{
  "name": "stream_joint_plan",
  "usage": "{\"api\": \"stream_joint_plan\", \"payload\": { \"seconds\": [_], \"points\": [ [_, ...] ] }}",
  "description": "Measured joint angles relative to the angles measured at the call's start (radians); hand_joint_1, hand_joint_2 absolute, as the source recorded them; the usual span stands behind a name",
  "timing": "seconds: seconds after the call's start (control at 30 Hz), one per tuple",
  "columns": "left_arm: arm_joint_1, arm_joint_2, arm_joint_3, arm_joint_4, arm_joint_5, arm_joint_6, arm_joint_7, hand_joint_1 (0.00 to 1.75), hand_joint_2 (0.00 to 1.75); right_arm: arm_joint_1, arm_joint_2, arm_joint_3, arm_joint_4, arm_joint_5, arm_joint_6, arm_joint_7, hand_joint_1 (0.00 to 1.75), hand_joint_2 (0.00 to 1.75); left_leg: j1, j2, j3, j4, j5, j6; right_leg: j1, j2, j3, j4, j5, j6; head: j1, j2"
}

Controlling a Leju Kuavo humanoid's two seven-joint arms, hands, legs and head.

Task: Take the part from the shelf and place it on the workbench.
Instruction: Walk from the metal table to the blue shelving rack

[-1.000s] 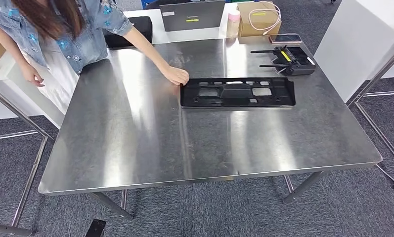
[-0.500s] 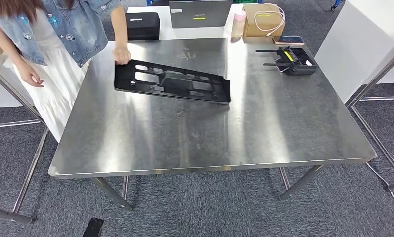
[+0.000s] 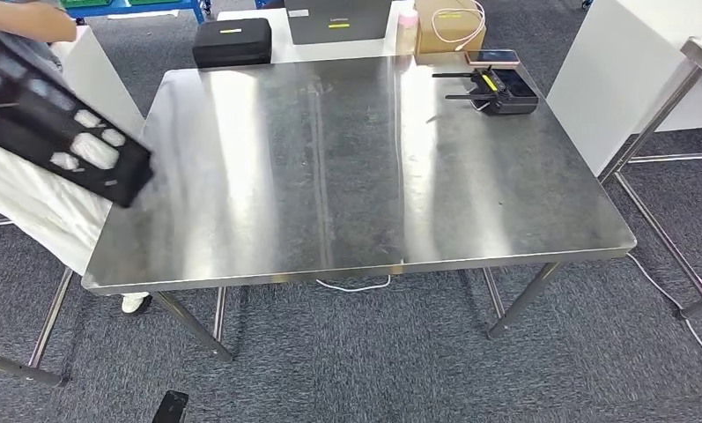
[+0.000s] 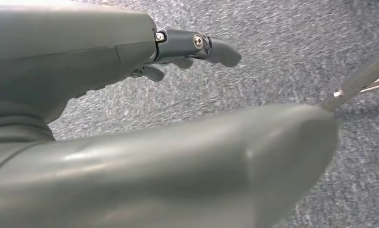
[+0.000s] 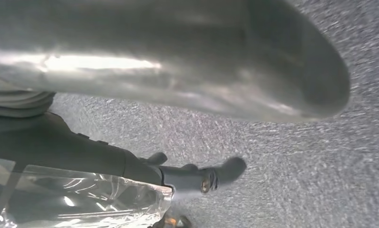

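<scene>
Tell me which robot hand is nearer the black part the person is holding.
Left, probably. The black part is held off the workbench's left side, the left hand's side. Both the left hand and the right hand hang over carpet, neither touching it.

A big shiny metal table [image 3: 329, 176] stands on grey carpet [image 3: 373, 370]. It has thin metal legs [image 3: 514, 308]. Its top is scratched and bright with light. A black remote [image 3: 497, 90] with two thin sticks lies on the table near the far right corner. Just behind that corner lies a phone [image 3: 492, 57].

Behind the table is a white table [image 3: 277, 40]. On it sit a black case [image 3: 232, 41], a grey laptop [image 3: 338, 19], a pink bottle [image 3: 407, 25] and a brown box [image 3: 448, 26] with a pink cord on top. A white wire [image 3: 351, 285] lies on the carpet under the front edge.
</scene>
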Motion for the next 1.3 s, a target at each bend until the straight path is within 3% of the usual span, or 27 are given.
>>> {"api": "stream_joint_plan", "payload": {
  "seconds": [0.03,0.07,0.1,0.13,0.2,0.23,0.3,0.37,0.4,0.47,0.53,0.57,0.6,0.63,0.7,0.77,0.8,0.87,0.93,1.0,1.03,1.07,1.1,1.13,1.2,1.27,1.3],
  "points": [
    [0.000,0.000,0.000,0.000,0.000,0.000,0.000,0.00,0.00,0.001,0.000,0.001,0.000,0.000,0.000,0.001,0.00,0.00,0.002,0.000,-0.015,0.063,-0.032,-0.002,0.002,-0.001,-0.011,0.001,0.010,-0.002,0.000,0.000],
    [0.000,0.000,0.000,0.000,-0.001,0.000,0.000,0.00,0.00,0.001,-0.001,0.001,0.000,-0.001,0.001,0.003,0.00,0.00,0.003,0.000,-0.016,0.100,-0.043,-0.003,0.003,-0.001,-0.020,0.003,0.019,-0.001,0.000,0.000],
    [0.000,0.000,0.000,0.000,-0.001,0.000,0.000,0.00,0.00,0.002,-0.001,0.001,0.000,-0.001,0.001,0.003,0.00,0.00,0.003,-0.001,0.004,0.098,-0.034,-0.002,0.004,-0.001,-0.031,0.005,0.026,0.002,0.000,0.000],
    [-0.001,0.000,0.000,0.000,-0.001,-0.001,0.000,0.00,0.00,0.003,-0.001,0.001,0.000,-0.002,0.001,0.004,0.00,0.00,0.003,-0.001,0.045,0.052,-0.010,0.001,0.005,-0.001,-0.039,0.007,0.032,0.005,0.000,0.000],
    [-0.004,0.001,0.000,0.000,-0.002,-0.001,0.000,0.00,0.00,0.002,-0.001,0.002,0.000,-0.002,0.003,0.006,0.00,0.00,0.001,-0.004,0.160,-0.109,0.032,0.014,0.007,0.000,-0.050,0.010,0.041,0.012,-0.001,0.000],
    [-0.005,0.001,0.000,0.000,-0.002,-0.001,0.000,0.00,0.00,0.002,0.000,0.002,0.001,-0.002,0.003,0.006,0.00,0.00,-0.001,-0.006,0.202,-0.172,0.043,0.019,0.009,0.000,-0.053,0.011,0.047,0.018,-0.001,0.000],
    [-0.007,0.002,0.000,0.000,-0.001,-0.001,0.000,0.00,0.00,0.001,0.001,0.002,0.001,-0.003,0.005,0.007,0.00,0.00,-0.007,-0.008,0.226,-0.218,0.048,0.024,0.012,-0.001,-0.057,0.009,0.060,0.032,-0.001,0.000],
    [-0.007,0.002,0.000,0.000,-0.001,-0.001,0.000,0.00,0.00,0.001,0.001,0.003,0.001,-0.004,0.006,0.008,0.00,0.00,-0.009,-0.004,0.212,-0.224,0.066,0.034,0.013,-0.001,-0.062,0.007,0.069,0.046,-0.002,0.000],
    [-0.009,0.001,0.000,0.000,-0.001,-0.001,0.000,0.00,0.00,0.002,0.001,0.003,0.001,-0.004,0.007,0.008,0.00,0.00,-0.008,-0.002,0.202,-0.229,0.078,0.041,0.015,-0.001,-0.073,0.020,0.056,0.047,-0.002,0.000],
    [-0.012,0.000,0.000,0.000,0.000,0.000,0.000,0.00,0.00,0.001,0.000,0.003,0.001,-0.004,0.007,0.008,0.00,0.00,-0.006,0.003,0.180,-0.237,0.104,0.054,0.017,-0.002,-0.109,0.099,-0.015,0.032,0.002,0.000],
    [-0.012,0.000,0.001,0.000,0.000,0.001,0.000,0.00,0.00,0.001,-0.002,0.003,0.002,-0.004,0.007,0.011,0.00,0.00,-0.010,0.005,0.152,-0.236,0.125,0.059,0.016,-0.001,-0.144,0.222,-0.093,0.020,0.007,0.000],
    [-0.011,0.000,0.001,0.000,0.000,0.000,0.000,0.00,0.00,0.001,-0.004,0.003,0.002,-0.004,0.008,0.012,0.00,0.00,-0.012,0.007,0.137,-0.235,0.135,0.059,0.016,-0.001,-0.147,0.268,-0.108,0.023,0.008,0.000],
    [-0.011,0.000,0.001,0.000,0.000,0.000,0.000,0.00,0.00,0.001,-0.005,0.003,0.002,-0.004,0.008,0.014,0.00,0.00,-0.014,0.008,0.123,-0.235,0.146,0.058,0.016,-0.001,-0.136,0.287,-0.103,0.032,0.009,0.000],
    [-0.011,0.000,0.001,0.000,0.000,0.000,0.000,0.00,0.00,0.001,-0.006,0.003,0.002,-0.004,0.008,0.015,0.00,0.00,-0.016,0.009,0.109,-0.234,0.157,0.057,0.016,-0.001,-0.110,0.273,-0.084,0.043,0.010,0.000],
    [-0.012,0.000,0.001,0.000,0.000,0.000,0.000,0.00,0.00,-0.001,-0.006,0.004,0.002,-0.004,0.008,0.017,0.00,0.00,-0.020,0.009,0.089,-0.231,0.176,0.051,0.017,-0.002,-0.011,0.154,-0.047,0.055,0.010,0.000],
    [-0.012,0.000,0.001,0.000,0.000,0.000,0.000,0.00,0.00,-0.003,-0.006,0.004,0.002,-0.004,0.008,0.018,0.00,0.00,-0.026,0.011,0.076,-0.224,0.194,0.043,0.023,-0.001,0.081,0.011,-0.048,0.049,0.009,0.000],
    [-0.013,0.000,0.001,0.000,-0.001,0.001,0.000,0.00,0.00,-0.004,-0.006,0.004,0.002,-0.004,0.009,0.018,0.00,0.00,-0.029,0.011,0.071,-0.221,0.202,0.040,0.027,-0.001,0.102,-0.028,-0.054,0.044,0.008,0.000],
    [-0.012,0.001,0.001,0.000,-0.001,0.002,0.001,0.00,0.00,-0.003,-0.005,0.004,0.002,-0.004,0.010,0.020,0.00,0.00,-0.029,0.009,0.061,-0.216,0.212,0.033,0.021,-0.002,0.090,-0.035,-0.051,0.033,0.005,0.000],
    [-0.009,0.002,0.001,0.000,-0.001,0.002,0.001,0.00,0.00,-0.001,-0.003,0.004,0.003,-0.004,0.013,0.022,0.00,0.00,-0.024,0.004,0.042,-0.177,0.163,0.021,0.009,-0.006,0.071,-0.032,-0.034,0.010,0.000,0.000],
    [-0.007,0.002,0.001,0.000,-0.001,0.002,0.002,0.00,0.00,-0.001,-0.003,0.004,0.003,-0.003,0.015,0.024,0.00,0.00,-0.014,0.000,0.013,-0.069,0.060,0.007,0.009,-0.010,0.048,-0.030,-0.014,-0.008,-0.006,0.000],
    [-0.006,0.002,0.001,0.000,-0.001,0.002,0.002,0.00,0.00,-0.001,-0.004,0.004,0.003,-0.003,0.016,0.025,0.00,0.00,-0.008,0.000,0.000,-0.003,0.019,0.001,0.011,-0.012,0.036,-0.027,-0.004,-0.010,-0.007,0.000],
    [-0.006,0.002,0.001,0.000,-0.001,0.002,0.002,0.00,0.00,-0.001,-0.004,0.004,0.003,-0.004,0.017,0.027,0.00,0.00,-0.004,-0.001,-0.005,0.048,0.000,-0.004,0.012,-0.012,0.022,-0.022,0.005,-0.009,-0.008,0.000],
    [-0.006,0.002,0.001,0.000,-0.001,0.002,0.002,0.00,0.00,-0.001,-0.004,0.004,0.003,-0.004,0.018,0.028,0.00,0.00,0.000,-0.001,0.003,0.070,0.005,-0.008,0.012,-0.012,0.007,-0.016,0.013,-0.006,-0.008,0.000],
    [-0.007,0.002,0.001,0.000,-0.002,0.002,0.002,0.00,0.00,0.000,-0.004,0.004,0.003,-0.004,0.020,0.030,0.00,0.00,0.004,-0.001,0.028,0.055,0.026,-0.010,0.012,-0.012,-0.008,-0.008,0.020,-0.003,-0.008,0.000],
    [-0.008,0.002,0.001,0.000,-0.002,0.002,0.002,0.00,0.00,0.000,-0.004,0.004,0.003,-0.004,0.021,0.032,0.00,0.00,0.009,-0.002,0.120,-0.065,0.066,-0.008,0.010,-0.010,-0.035,0.006,0.031,0.006,-0.008,0.000],
    [-0.010,0.002,0.001,0.000,-0.002,0.002,0.001,0.00,0.00,-0.001,-0.003,0.004,0.003,-0.004,0.022,0.032,0.00,0.00,0.005,-0.006,0.190,-0.179,0.067,-0.002,0.010,-0.010,-0.053,0.014,0.043,0.021,-0.008,0.000],
    [-0.010,0.002,0.001,0.000,-0.002,0.002,0.001,0.00,0.00,-0.001,-0.003,0.004,0.003,-0.004,0.022,0.033,0.00,0.00,0.001,-0.008,0.200,-0.203,0.060,0.002,0.009,-0.011,-0.058,0.014,0.051,0.030,-0.007,0.000]
  ]
}}
